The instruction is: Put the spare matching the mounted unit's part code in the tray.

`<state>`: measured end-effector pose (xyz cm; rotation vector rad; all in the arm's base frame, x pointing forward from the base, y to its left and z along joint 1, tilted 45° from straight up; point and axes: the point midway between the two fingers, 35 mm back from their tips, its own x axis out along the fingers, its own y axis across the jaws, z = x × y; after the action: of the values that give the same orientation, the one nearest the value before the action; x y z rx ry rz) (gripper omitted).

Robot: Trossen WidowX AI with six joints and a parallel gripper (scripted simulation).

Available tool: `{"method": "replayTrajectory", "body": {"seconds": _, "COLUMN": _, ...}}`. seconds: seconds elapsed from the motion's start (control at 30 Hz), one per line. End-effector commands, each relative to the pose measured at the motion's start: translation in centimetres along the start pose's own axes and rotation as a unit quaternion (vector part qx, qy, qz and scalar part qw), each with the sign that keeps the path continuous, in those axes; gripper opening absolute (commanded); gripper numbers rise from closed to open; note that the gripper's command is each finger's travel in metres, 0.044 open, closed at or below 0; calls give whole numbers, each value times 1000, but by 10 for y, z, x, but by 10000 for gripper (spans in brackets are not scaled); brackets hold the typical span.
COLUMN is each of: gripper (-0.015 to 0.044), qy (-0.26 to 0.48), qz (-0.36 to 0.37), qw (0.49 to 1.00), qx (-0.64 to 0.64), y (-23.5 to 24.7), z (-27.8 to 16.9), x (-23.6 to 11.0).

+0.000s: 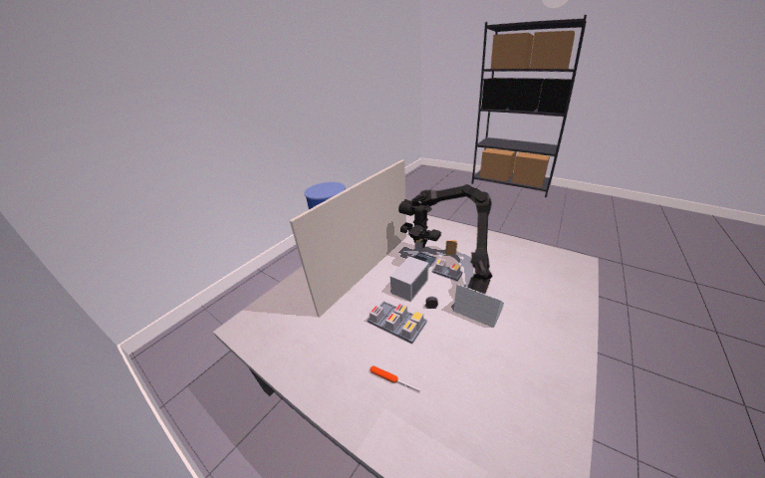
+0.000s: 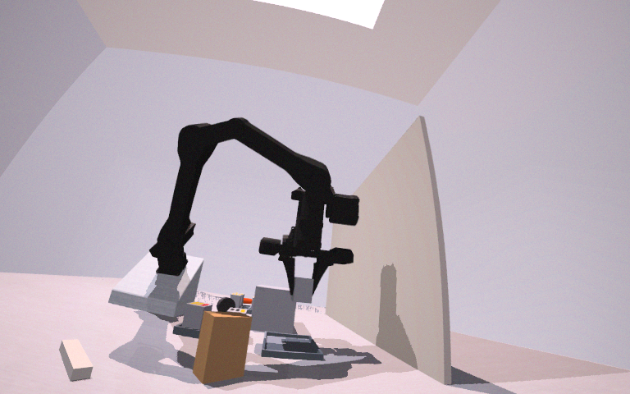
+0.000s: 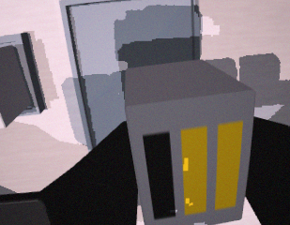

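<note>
My gripper is shut on a grey block with one black and two yellow stripes. The block hangs upright above the shallow grey tray, with a gap beneath it. The tray shows no block in it, though the held block hides part of it in the wrist view. A six-place rack holds several striped grey blocks. A smaller rack beside the tray holds two more. I cannot tell which unit is the mounted one, and no printed back code is readable.
A large grey box stands close to the tray. An orange-brown block and a tall beige panel stand nearby. A tilted grey panel, a black knob and an orange screwdriver are farther off.
</note>
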<state>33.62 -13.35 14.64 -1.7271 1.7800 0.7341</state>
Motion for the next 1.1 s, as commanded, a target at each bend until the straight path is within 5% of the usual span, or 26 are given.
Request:
{"method": "replayTrajectory", "body": {"seconds": 0.0, "gripper": 0, "qy": 0, "qz": 2, "qw": 1000, "qx": -4, "y": 2, "z": 1, "x": 5}}
{"method": "replayTrajectory", "body": {"seconds": 1.07, "gripper": 0, "qy": 2, "qz": 2, "qw": 1000, "qx": -4, "y": 4, "z": 0, "x": 32}}
